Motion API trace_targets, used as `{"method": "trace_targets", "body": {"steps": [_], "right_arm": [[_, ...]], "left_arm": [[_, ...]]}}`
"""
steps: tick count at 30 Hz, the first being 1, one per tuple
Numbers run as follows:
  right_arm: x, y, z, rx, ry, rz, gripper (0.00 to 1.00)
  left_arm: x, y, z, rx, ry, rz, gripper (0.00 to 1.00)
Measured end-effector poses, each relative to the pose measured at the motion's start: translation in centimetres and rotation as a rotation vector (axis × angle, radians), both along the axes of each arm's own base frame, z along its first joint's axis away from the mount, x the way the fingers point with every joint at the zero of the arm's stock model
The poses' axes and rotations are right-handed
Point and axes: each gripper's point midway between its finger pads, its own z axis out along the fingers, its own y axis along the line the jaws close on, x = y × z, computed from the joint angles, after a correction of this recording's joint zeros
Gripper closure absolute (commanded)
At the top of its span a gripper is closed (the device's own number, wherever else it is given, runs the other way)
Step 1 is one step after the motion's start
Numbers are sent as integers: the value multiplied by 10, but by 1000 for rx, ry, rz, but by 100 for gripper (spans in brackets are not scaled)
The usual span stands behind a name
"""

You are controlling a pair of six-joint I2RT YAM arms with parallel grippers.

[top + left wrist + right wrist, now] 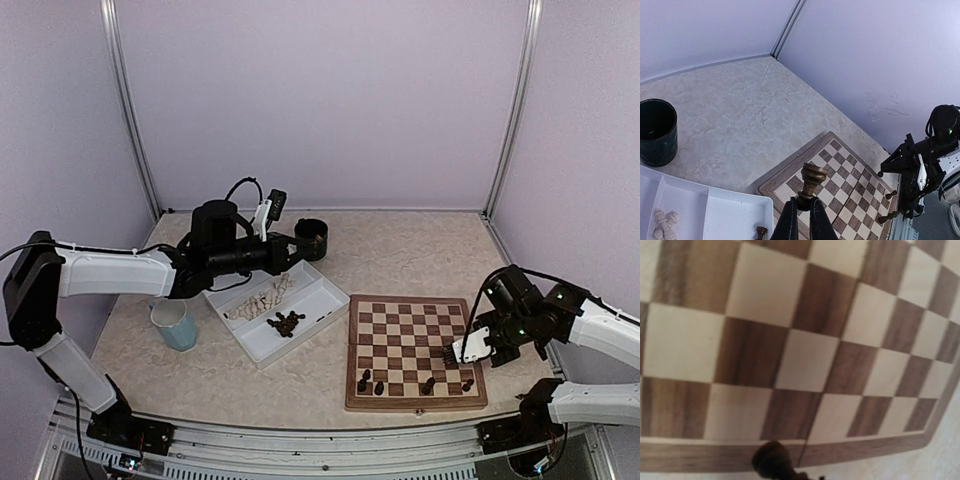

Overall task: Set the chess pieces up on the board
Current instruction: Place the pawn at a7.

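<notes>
At bottom centre, a dark piece (811,179) is being pinched by its head alone in the left gripper (803,206), so tipping out is being risked.

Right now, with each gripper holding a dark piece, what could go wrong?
1. The left gripper pinches its dark piece only at the head, so the piece may tilt or slip on the way to the board.
2. The right gripper, carrying a second dark piece, hangs low beside the standing pieces in the near row and may knock one over.
</notes>
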Motion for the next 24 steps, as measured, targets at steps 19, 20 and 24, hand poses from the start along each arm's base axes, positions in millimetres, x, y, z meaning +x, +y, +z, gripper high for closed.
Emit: {"method": "trace_targets", "body": {"steps": [19,20,24], "right_arm": [[-17,4,-20,-66,59,83,93],[-18,4,-21,-67,62,87,92],[-20,5,-23,-67,71,94,92]], "left_arm": [[2,10,-19,33,29,22,93],[2,10,-19,33,29,23,93],[3,11,-19,33,29,24,93]]}}
